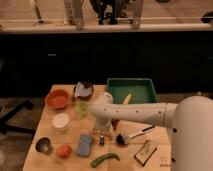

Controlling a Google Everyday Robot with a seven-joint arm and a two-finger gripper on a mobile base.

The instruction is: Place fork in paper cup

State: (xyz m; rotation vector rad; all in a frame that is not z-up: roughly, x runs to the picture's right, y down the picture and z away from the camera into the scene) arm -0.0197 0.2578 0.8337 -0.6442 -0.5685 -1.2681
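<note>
On the wooden table (36,131) we count, from the left, one small metal cup (43,145), one orange bowl (57,98), one white paper cup (61,122) and one round orange fruit (63,150). Next come one blue sponge (84,145), one green cup (82,107) and one dark bowl (84,90) behind it. The one gripper (100,134) points down just right of the sponge, right over the one fork (101,141), which lies on the table, apart from the paper cup. The gripper stands partly open, but we cannot tell whether it has the fork. Further right we see one green pepper (104,159), one black-headed brush (121,139), one green tray (131,91) and one small box (146,152).
</note>
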